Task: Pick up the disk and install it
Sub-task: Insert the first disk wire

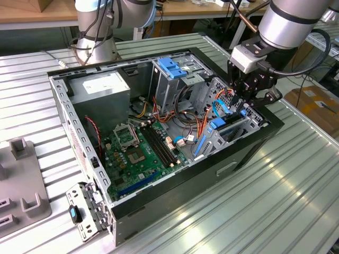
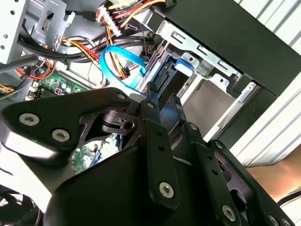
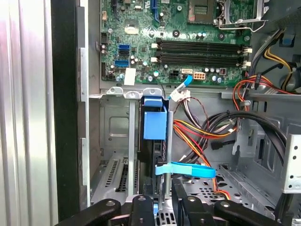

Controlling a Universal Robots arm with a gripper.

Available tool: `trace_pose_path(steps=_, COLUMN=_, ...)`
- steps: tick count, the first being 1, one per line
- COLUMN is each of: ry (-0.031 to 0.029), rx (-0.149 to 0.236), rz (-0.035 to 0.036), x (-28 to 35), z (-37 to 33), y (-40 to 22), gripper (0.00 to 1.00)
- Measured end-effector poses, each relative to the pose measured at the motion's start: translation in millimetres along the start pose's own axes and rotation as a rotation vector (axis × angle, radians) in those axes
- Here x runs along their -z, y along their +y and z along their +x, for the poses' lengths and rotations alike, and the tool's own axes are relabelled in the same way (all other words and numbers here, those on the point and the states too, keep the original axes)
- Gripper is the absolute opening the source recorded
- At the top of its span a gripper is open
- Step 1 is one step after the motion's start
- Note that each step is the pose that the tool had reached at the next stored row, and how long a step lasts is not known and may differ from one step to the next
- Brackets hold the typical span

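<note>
The disk point(image 3: 154, 125) stands on edge in the drive bay at the front corner of the open computer case point(image 1: 249, 151), its light-blue side frame showing. In the exterior view the disk point(image 1: 217, 126) sits low in the bay on the exterior view's right, right under my gripper point(image 1: 244, 103). In both wrist views my gripper point(image 3: 160, 207) has a black finger on either side of the disk's point(image 2: 181, 70) near end, and my gripper point(image 2: 164, 100) is shut on it. Most of the disk's flat faces are hidden by the bay walls.
A blue flat cable point(image 3: 188, 169) loops just beside the disk, with bundles of coloured wires point(image 3: 211, 127) behind it. The motherboard point(image 1: 140, 148) covers part of the case floor. A tall metal cage with a blue latch point(image 1: 172, 66) and a grey power supply point(image 1: 100, 87) stand at the back.
</note>
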State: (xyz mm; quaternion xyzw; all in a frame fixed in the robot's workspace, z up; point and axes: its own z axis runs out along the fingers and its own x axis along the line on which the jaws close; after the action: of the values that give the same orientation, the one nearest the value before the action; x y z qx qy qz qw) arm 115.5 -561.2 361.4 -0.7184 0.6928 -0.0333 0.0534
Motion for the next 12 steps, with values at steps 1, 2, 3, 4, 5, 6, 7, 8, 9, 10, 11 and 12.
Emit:
trace_pose_path(steps=1, ry=0.0003, rx=0.0, rz=-0.0015, x=-0.1, z=0.1, y=-0.8, gripper=0.3)
trace_pose_path(steps=2, ry=0.0007, rx=0.0, rz=-0.0067, x=-0.4, z=0.1, y=-2.8, gripper=0.3)
trace_pose_path(steps=3, ry=0.0016, rx=-0.001, rz=-0.0128, x=-0.6, z=0.1, y=-4.7, gripper=0.3)
trace_pose_path(steps=4, ry=0.0023, rx=-0.001, rz=-0.0183, x=-0.9, z=0.1, y=-6.6, gripper=0.3)
trace_pose_path(steps=5, ry=0.0031, rx=-0.002, rz=-0.0235, x=-1.2, z=0.0, y=-8.4, gripper=0.3)
trace_pose_path(steps=6, ry=0.0057, rx=-0.002, rz=-0.0276, x=-1.5, z=-0.1, y=-10.1, gripper=0.3)
trace_pose_path(steps=7, ry=0.0066, rx=-0.002, rz=-0.0287, x=-1.7, z=-0.1, y=-10.8, gripper=0.3)
trace_pose_path(steps=8, ry=0.0121, rx=-0.001, rz=-0.0312, x=-2.3, z=-0.1, y=-11.7, gripper=0.3)
trace_pose_path(steps=9, ry=0.0214, rx=0.0, rz=-0.0369, x=-2.7, z=-0.2, y=-11.9, gripper=0.3)
trace_pose_path(steps=10, ry=0.0255, rx=0.0, rz=-0.0422, x=-3.3, z=-0.1, y=-11.8, gripper=0.3)
trace_pose_path(steps=11, ry=0.0286, rx=0.0, rz=-0.0515, x=-3.7, z=-0.2, y=-11.8, gripper=0.3)
trace_pose_path(steps=12, ry=0.0299, rx=0.0, rz=-0.0562, x=-3.7, z=-0.2, y=-11.8, gripper=0.3)
